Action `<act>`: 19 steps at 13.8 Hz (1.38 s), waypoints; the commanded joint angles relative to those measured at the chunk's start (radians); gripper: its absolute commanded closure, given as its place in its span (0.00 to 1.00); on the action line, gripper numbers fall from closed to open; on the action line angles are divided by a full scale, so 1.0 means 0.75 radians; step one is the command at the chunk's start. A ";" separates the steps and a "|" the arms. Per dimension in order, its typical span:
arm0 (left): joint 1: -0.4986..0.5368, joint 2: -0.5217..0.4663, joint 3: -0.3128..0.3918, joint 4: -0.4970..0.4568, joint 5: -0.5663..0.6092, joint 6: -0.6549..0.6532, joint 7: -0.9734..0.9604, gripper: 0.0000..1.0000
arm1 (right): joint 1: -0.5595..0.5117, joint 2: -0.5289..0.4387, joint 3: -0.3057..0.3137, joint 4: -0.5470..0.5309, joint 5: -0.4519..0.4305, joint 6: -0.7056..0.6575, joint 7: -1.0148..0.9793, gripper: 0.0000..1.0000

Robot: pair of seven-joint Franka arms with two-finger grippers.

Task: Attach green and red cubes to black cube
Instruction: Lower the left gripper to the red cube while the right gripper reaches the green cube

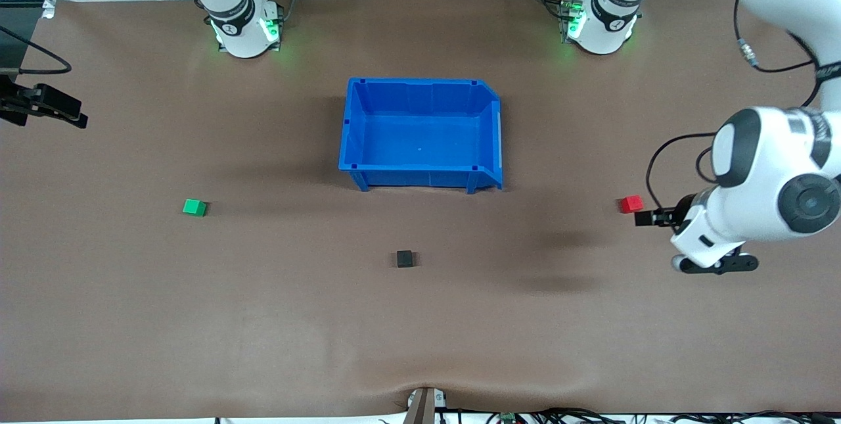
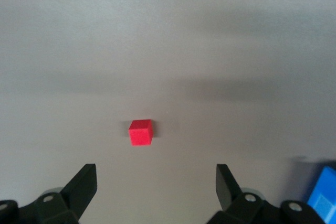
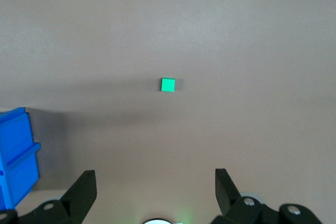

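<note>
The red cube (image 1: 631, 204) lies on the brown table toward the left arm's end. The green cube (image 1: 194, 207) lies toward the right arm's end. The black cube (image 1: 405, 258) sits between them, nearer the front camera than the blue bin. My left gripper (image 1: 716, 264) hangs open and empty in the air beside the red cube. In the left wrist view the red cube (image 2: 140, 132) lies ahead of the open gripper (image 2: 156, 174). My right gripper (image 3: 155, 179) is open and empty, high over the table, with the green cube (image 3: 168, 85) far below. It is partly in the front view.
An empty blue bin (image 1: 420, 177) stands mid-table, between the arms' bases and the black cube. Its corner shows in the left wrist view (image 2: 323, 200) and the right wrist view (image 3: 16, 150). My right gripper (image 1: 46, 105) juts in at the table edge toward the right arm's end.
</note>
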 commanded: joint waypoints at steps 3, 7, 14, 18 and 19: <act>-0.015 0.053 -0.007 -0.004 0.027 0.008 -0.105 0.00 | 0.048 0.089 0.002 0.026 0.008 0.002 0.009 0.00; -0.011 0.053 -0.005 -0.124 0.049 0.102 -0.083 0.00 | 0.091 0.210 0.002 0.026 0.034 0.082 0.009 0.00; 0.081 0.045 -0.007 -0.337 0.045 0.315 0.040 0.00 | 0.020 0.455 -0.007 0.026 0.230 0.100 0.005 0.00; 0.086 0.049 -0.007 -0.411 0.031 0.376 0.038 0.00 | -0.064 0.562 -0.009 -0.056 0.219 0.314 -0.018 0.00; 0.086 0.051 -0.007 -0.425 0.029 0.383 0.036 0.00 | -0.084 0.560 -0.009 -0.145 0.213 0.433 -0.044 0.00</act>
